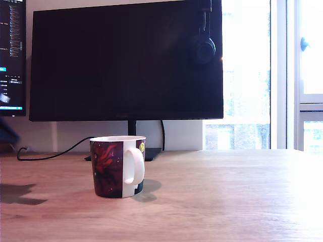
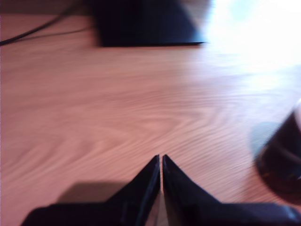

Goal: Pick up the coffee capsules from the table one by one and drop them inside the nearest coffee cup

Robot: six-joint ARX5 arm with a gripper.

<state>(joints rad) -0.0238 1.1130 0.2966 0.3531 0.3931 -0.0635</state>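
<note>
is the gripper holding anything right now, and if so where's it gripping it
Nothing is held. In the wrist view the gripper is shut, fingertips together with nothing between them, over bare table.

**Cup Off to One Side of the Pincer**

The gripper hangs over bare table, its tips pressed together. The coffee cup stands beside it, well apart. Ahead lies the monitor base, a cable alongside.

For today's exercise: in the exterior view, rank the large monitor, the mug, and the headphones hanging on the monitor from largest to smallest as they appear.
1. Large monitor, by far the biggest.
2. Mug.
3. Headphones, which look a little smaller than the mug.

The mug stands nearer the camera than the other two, so the order of the last two is uncertain in real size.
</note>
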